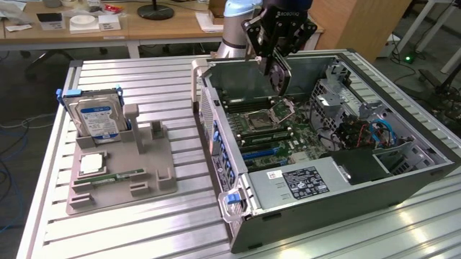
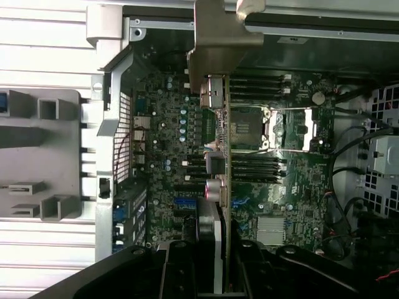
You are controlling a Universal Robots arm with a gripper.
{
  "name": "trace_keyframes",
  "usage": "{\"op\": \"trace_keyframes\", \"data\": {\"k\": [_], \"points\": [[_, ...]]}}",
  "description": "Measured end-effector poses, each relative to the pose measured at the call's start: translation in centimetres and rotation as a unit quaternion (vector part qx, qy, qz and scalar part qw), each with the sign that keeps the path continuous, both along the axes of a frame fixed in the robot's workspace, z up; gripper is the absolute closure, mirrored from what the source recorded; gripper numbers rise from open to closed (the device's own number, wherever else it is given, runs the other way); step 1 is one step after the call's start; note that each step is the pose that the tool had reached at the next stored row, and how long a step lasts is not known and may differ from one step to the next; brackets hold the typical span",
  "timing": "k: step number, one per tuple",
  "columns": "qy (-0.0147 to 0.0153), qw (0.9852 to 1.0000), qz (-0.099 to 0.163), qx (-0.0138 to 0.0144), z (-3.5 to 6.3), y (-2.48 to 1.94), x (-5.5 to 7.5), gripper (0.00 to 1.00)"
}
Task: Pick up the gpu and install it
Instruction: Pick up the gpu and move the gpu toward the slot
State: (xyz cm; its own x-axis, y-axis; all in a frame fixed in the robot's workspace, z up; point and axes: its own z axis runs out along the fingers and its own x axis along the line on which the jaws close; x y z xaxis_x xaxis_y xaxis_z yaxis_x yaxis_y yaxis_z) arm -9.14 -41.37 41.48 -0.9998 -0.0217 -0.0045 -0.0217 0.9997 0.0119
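While one pincer [image 1: 273, 63] grips one gpu [image 1: 282, 83] over open case [image 1: 374, 195], one hard drive [image 1: 97, 118] sits in stand [image 1: 119, 181].

Exterior high oblique, wrist straight down, sharing motherboard [image 1: 288, 141]

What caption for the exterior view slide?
Tool holds the gpu on edge over the motherboard of the open computer case; hard drive stands in the grey fixture alongside.

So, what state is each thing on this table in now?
graphics card, held on edge over the motherboard, not yet seated.
gripper, shut on the graphics card.
computer case, on its side, open.
hard drive, upright in the grey holder.
memory stick, on its long edge in the holder.
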Motion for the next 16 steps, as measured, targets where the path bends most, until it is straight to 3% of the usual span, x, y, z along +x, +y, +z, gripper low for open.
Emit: {"op": "trace_keyframes", "data": {"k": [16], "points": [[0.0, 1.0, 0.0, 0.0, -0.01, 0.0, 1.9, 0.71]]}}
